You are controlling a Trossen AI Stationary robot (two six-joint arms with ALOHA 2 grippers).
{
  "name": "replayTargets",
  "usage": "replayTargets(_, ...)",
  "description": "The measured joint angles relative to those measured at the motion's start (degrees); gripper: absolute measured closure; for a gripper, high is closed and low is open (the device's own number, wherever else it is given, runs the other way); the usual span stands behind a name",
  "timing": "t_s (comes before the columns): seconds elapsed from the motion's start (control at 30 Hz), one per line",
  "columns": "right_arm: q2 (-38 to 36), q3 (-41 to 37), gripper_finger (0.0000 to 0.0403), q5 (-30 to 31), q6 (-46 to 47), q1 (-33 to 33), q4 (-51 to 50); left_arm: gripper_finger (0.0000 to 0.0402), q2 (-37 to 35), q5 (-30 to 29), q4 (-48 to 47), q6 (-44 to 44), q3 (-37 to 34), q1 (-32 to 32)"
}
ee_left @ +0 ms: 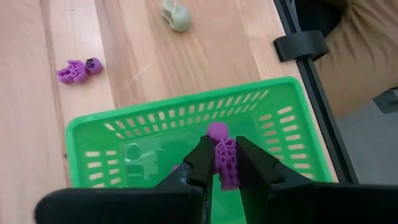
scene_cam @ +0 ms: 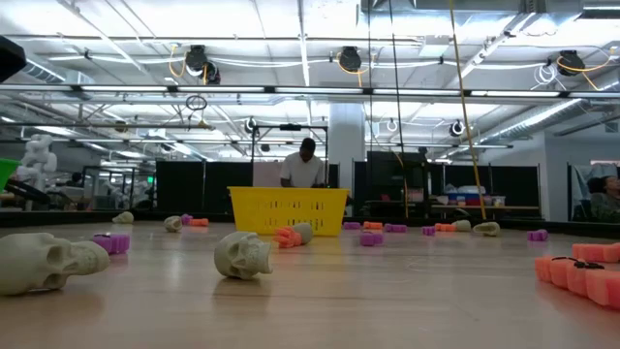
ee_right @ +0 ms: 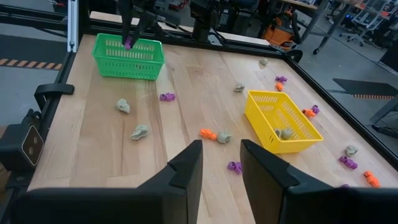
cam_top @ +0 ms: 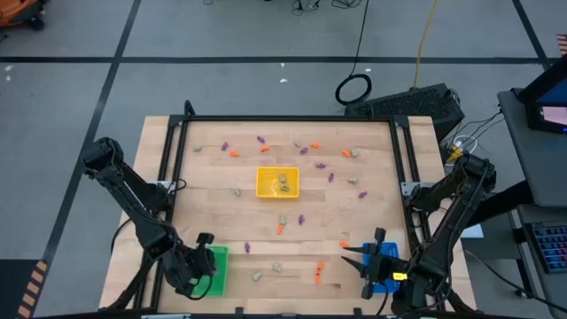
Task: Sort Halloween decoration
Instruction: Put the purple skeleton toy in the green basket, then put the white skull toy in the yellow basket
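Small orange, purple and beige trinkets lie scattered on the wooden table [cam_top: 221, 221]. My left gripper [ee_left: 224, 146] hovers over the green tray [ee_left: 186, 118] at the near left, shut on a purple skeleton [ee_left: 225, 163]. The right wrist view also shows that gripper [ee_right: 129, 34] above the green tray [ee_right: 129, 59]. My right gripper [ee_right: 221, 149] stands open at the near right, above the blue tray [cam_top: 386, 283], with nothing between its fingers. The yellow tray [cam_top: 262, 182] in the middle holds beige skulls [cam_top: 283, 184]. My left gripper pinches the purple skeleton by its ribbed body [ee_left: 227, 167] between its two fingers. The head [ee_left: 217, 130] sticks out past the fingertips. The fingers slant downward over the tray. The skeleton is lifted clear, above the green tray's floor.
Another purple skeleton [ee_left: 78, 70] and a beige skull [ee_left: 176, 15] lie on the wood just beyond the green tray. Beige skulls [scene_cam: 242, 255] and orange pieces [scene_cam: 581, 271] lie near the front edge. A black frame [cam_top: 283, 119] borders the table. A person [scene_cam: 305, 165] stands in the room behind.
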Motion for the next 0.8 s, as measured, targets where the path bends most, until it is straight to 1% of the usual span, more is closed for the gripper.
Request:
replayTargets(0.17,0.0,0.0,0.0309,0.0,0.0,0.0,0.0,0.0286,0.0,-4.4,-1.8,0.0,0.0,0.0)
replayTargets(0.27,0.0,0.0,0.0309,0.0,0.0,0.0,0.0,0.0249,0.0,-4.4,-1.7,0.1,0.0,0.0)
replayTargets(0.37,0.0,0.0,0.0309,0.0,0.0,0.0,0.0,0.0225,0.0,-3.9,-1.5,0.0,0.0,0.0)
replayTargets(0.43,0.0,0.0,0.0309,0.0,0.0,0.0,0.0,0.0217,0.0,-3.0,-0.9,0.0,0.0,0.0)
replayTargets(0.53,0.0,0.0,0.0309,0.6,0.0,-0.3,0.0,0.0215,0.0,-1.6,-0.1,0.0,0.0,0.0)
replayTargets(0.67,0.4,0.0,0.0309,3.3,1.9,-1.7,0.0,0.0215,0.0,-2.1,2.9,0.1,0.0,0.8)
replayTargets(0.73,1.0,0.0,0.0309,4.5,4.0,-3.1,-0.1,0.0215,-0.3,-2.4,3.5,0.1,0.1,2.0)
replayTargets(0.8,1.4,-0.1,0.0309,4.4,5.7,-5.6,-0.2,0.0215,-0.5,-3.3,3.1,0.8,0.8,3.5)
